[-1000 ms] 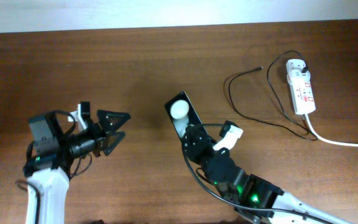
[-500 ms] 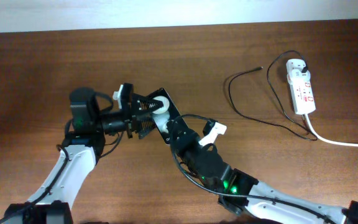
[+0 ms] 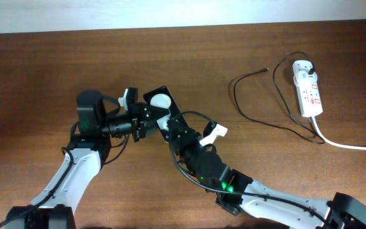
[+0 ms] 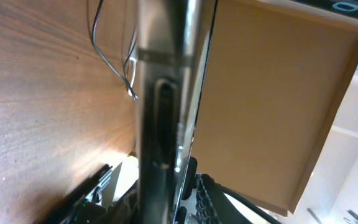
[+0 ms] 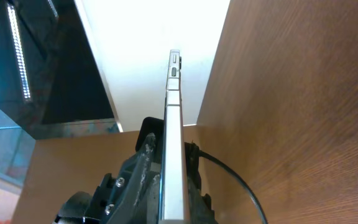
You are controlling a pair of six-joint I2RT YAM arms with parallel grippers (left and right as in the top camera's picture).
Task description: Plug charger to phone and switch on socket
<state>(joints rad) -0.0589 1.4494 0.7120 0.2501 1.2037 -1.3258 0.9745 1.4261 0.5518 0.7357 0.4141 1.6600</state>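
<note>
The phone (image 3: 164,107), a black slab with a white round mark, is held up flat above the table's middle. My right gripper (image 3: 174,130) is shut on its lower end; in the right wrist view its silver edge (image 5: 174,118) runs straight up from my jaws (image 5: 174,186). From the left, my left gripper (image 3: 149,119) is closing onto the phone's side, and the dark edge (image 4: 160,106) stands between its fingers (image 4: 166,193). The charger (image 3: 251,95), a thin black cable, loops on the table at right with its tip (image 3: 265,70) free. The socket (image 3: 308,89) lies at far right.
A thick white cord (image 3: 351,146) leaves the socket toward the right edge. A black plug (image 3: 312,67) sits in its top end. The cable loops (image 4: 114,59) show beyond the phone in the left wrist view. A pale wall strip (image 3: 170,13) borders the table's far edge.
My left arm swung right from the table's left to the phone and its wide-open jaws began closing onto it. My right gripper carried the phone left and up.
</note>
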